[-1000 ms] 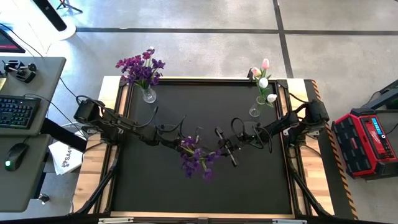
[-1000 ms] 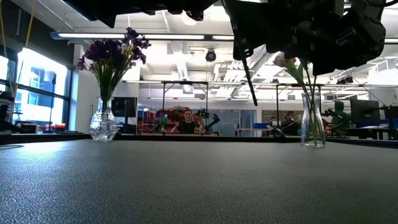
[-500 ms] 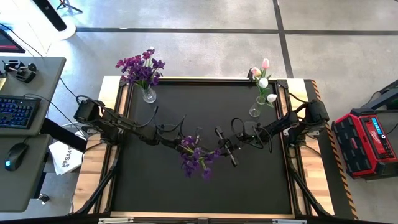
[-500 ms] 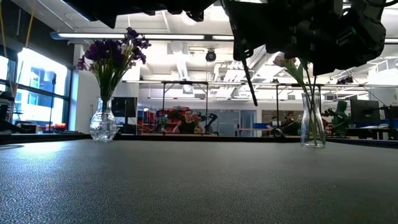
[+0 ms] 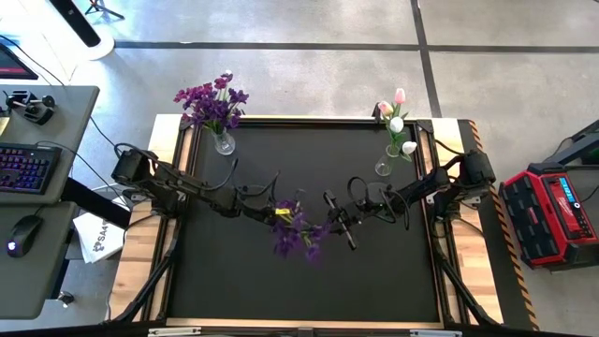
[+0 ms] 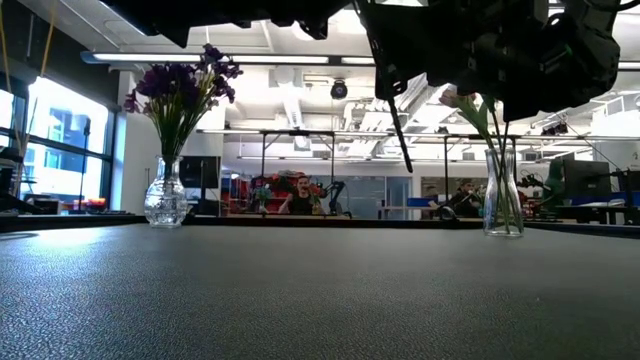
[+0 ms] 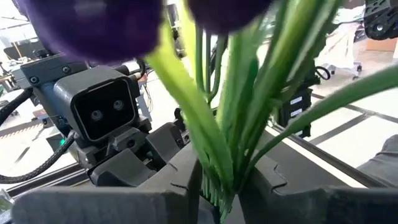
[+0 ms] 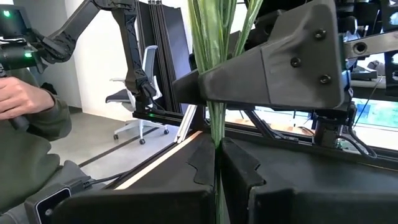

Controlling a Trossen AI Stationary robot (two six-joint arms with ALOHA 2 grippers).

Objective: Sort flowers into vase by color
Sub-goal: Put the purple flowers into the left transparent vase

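Observation:
One purple flower (image 5: 298,240) hangs above the middle of the black table, lifted clear between my two grippers. My left gripper (image 5: 281,215) comes from the table's left and is shut on the green stems just under the blossoms. My right gripper (image 5: 329,227) comes from the right and is shut on the same stem farther from the blossoms. The bare stem end (image 6: 400,130) slants down below them. A glass vase (image 5: 224,143) with purple flowers stands at the far left. A second vase (image 5: 383,167) with white and pink tulips stands at the far right. My left gripper pinches the bundle of green stems (image 7: 217,182) between its two fingers, close under the purple blossoms. The fingers point level from the table's left and lie across the stems. The flower is clear of the table. My right gripper pinches the single stem (image 8: 216,163) between its two fingers, just beyond the left gripper (image 8: 267,68) on the side away from the blossoms. It comes level from the table's right, across the stem, which runs on past the fingers.
The black mat (image 5: 234,281) is bordered by a wooden frame (image 5: 140,243). A desk with keyboard and mouse (image 5: 28,187) stands left of the table and a red case (image 5: 552,211) right of it. People sit in the room beyond (image 6: 298,203).
The purple blossom cluster has drawn in a little, toward my left gripper and the far edge. Both arms have kept their place.

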